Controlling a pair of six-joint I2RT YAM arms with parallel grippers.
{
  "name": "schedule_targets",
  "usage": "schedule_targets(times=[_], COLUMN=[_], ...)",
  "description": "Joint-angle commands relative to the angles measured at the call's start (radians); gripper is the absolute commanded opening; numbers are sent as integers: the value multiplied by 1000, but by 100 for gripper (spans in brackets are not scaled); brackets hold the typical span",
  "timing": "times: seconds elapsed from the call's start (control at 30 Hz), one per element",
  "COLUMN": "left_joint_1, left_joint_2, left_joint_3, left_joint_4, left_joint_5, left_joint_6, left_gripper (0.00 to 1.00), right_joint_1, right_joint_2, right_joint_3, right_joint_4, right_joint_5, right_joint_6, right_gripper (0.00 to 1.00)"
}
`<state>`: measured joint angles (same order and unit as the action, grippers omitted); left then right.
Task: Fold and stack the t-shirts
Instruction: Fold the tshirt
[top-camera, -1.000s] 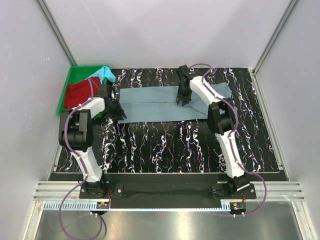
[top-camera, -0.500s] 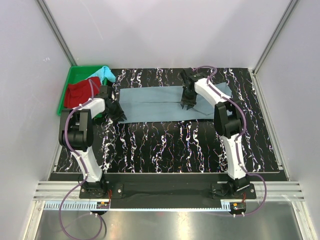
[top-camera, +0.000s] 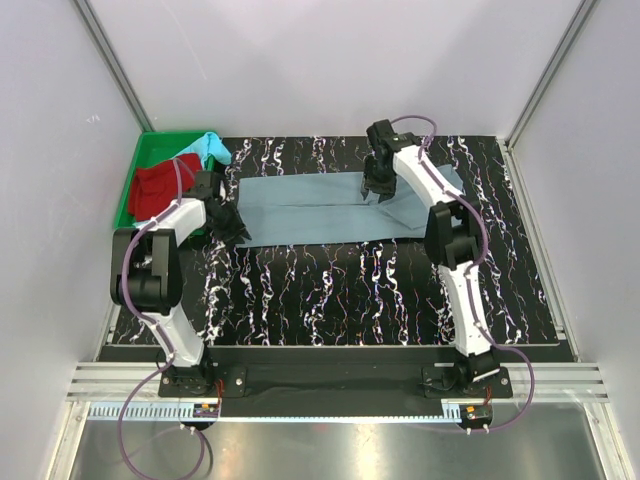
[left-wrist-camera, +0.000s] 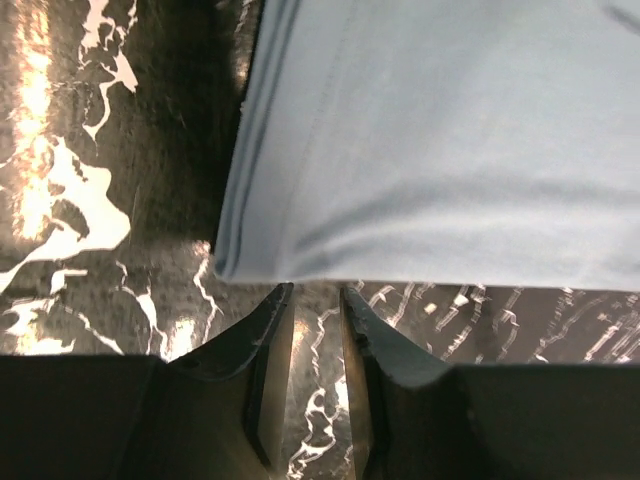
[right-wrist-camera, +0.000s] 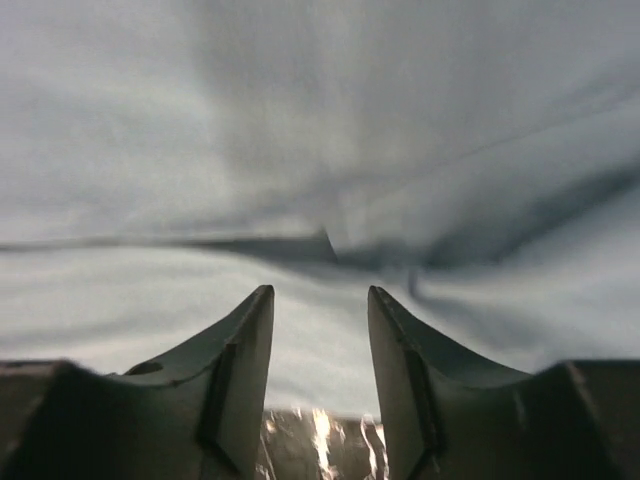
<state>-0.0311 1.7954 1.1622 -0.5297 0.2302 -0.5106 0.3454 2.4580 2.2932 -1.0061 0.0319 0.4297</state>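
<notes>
The large grey-blue t-shirt lies folded into a long strip across the black marbled table. My left gripper sits low at the strip's near-left corner. In the left wrist view the left gripper is narrowly open, with bare table between its fingers and the grey-blue t-shirt's edge just past the tips. My right gripper hovers over the middle of the strip's width, right of centre. The right gripper is open over rumpled grey-blue t-shirt cloth and grips nothing. The red t-shirt and the turquoise t-shirt lie in the tray.
A green tray stands at the table's far-left corner, beside my left arm. White walls with metal posts close in the back and both sides. The marbled tabletop stretches in front of the strip toward the arm bases.
My right gripper has moved to the right and then toward the far edge of the grey-blue t-shirt. The left gripper has stayed at the corner while its arm shifted slightly left.
</notes>
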Motion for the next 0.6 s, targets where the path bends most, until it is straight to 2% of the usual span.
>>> schedule_targets(times=[0.0, 0.13, 0.23, 0.3, 0.37, 0.4, 0.47, 0.57], left_joint_1=[-1, -1, -1, -1, -1, -1, -1, -3], left_joint_2=[-71, -53, -21, 13, 47, 54, 68, 85], left_joint_3=[17, 47, 65, 76, 82, 82, 79, 82], left_joint_4=[0, -1, 0, 0, 0, 0, 4, 5], left_joint_5=[24, 41, 49, 54, 55, 52, 40, 29], left_joint_6=[9, 12, 14, 17, 17, 15, 15, 21], left_gripper=[30, 30, 30, 30, 29, 29, 30, 29], right_joint_1=[-16, -63, -150, -247, -336, -370, -417, -460], right_joint_2=[-190, -355, -476, -546, -580, -585, -576, -541], right_joint_3=[-61, -248, -435, -578, -682, -713, -780, -807], right_joint_4=[-71, -62, -4, 70, 113, 160, 208, 271], right_joint_5=[-18, -13, -23, -65, -116, -136, -215, -248], right_joint_6=[-31, -39, -34, -11, 21, 35, 75, 95], right_gripper=[53, 56, 54, 49, 39, 31, 24, 14])
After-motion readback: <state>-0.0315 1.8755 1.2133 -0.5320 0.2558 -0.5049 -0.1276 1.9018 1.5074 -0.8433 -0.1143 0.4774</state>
